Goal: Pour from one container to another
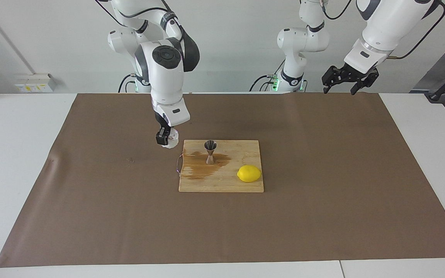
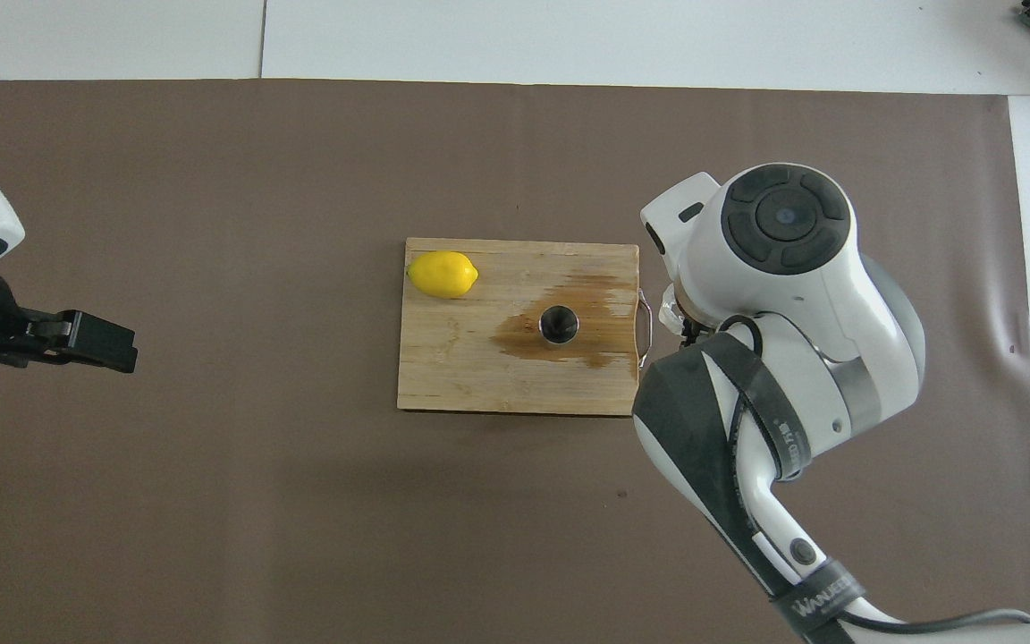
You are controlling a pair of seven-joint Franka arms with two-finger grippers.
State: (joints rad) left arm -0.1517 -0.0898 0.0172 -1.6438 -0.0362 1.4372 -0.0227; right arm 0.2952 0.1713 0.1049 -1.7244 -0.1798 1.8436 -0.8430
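Note:
The container, a small translucent-white crinkled cup (image 1: 171, 139), hangs in my right gripper (image 1: 164, 138), which is shut on it high over the brown mat, beside the board's handle. In the overhead view only a sliver of the cup (image 2: 666, 312) shows under the right arm. The other container, a steel hourglass jigger (image 1: 210, 151), stands upright on the wooden cutting board (image 1: 245, 150), its open mouth (image 2: 558, 324) facing up. My left gripper (image 1: 338, 90) hangs open and holds nothing, high over the mat on the left arm's side.
A yellow lemon (image 1: 249, 173) lies on the board's corner at the left arm's end, farther from the robots than the jigger. A brown wet stain (image 2: 591, 300) spreads around the jigger. A brown mat (image 1: 323, 216) covers the table.

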